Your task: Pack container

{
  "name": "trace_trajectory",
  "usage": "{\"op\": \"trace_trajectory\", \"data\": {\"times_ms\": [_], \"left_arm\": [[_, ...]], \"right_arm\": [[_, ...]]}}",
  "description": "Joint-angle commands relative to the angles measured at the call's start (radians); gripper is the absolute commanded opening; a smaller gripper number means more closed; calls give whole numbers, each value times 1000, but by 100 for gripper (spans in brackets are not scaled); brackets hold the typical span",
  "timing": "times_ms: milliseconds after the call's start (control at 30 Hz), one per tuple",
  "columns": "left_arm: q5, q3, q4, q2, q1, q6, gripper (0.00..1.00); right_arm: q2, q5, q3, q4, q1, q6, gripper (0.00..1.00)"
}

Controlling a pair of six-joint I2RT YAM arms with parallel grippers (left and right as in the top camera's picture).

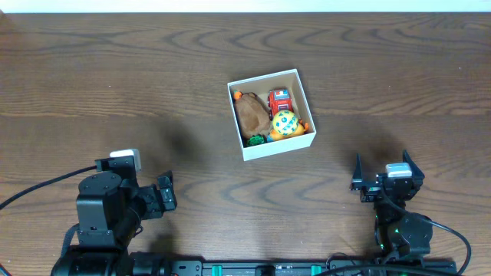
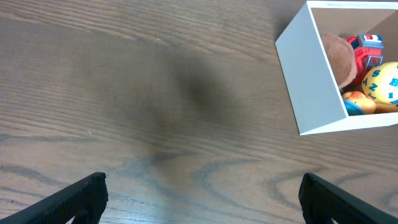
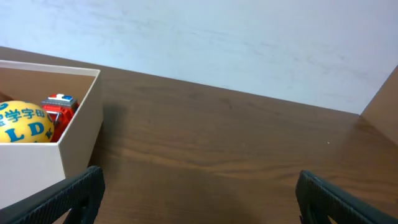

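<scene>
The container, a white square box with a brown inside, sits at the table's middle. It holds a brown plush toy, a red toy car, a yellow ball with letters, and small orange and green toys. It also shows in the left wrist view and the right wrist view. My left gripper is open and empty at the front left, well short of the box. My right gripper is open and empty at the front right.
The dark wooden table spreads around the box. A pale wall rises behind the table's far edge. Both arm bases stand at the front edge.
</scene>
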Motion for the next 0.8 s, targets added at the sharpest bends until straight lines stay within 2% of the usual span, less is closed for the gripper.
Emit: {"op": "trace_trajectory", "data": {"times_ms": [0, 767], "left_arm": [[6, -5, 0, 1, -2, -2, 98], [6, -5, -8, 1, -2, -1, 98]], "right_arm": [[-9, -8, -3, -3, 8, 5, 99], [-9, -8, -3, -3, 8, 5, 99]]}}
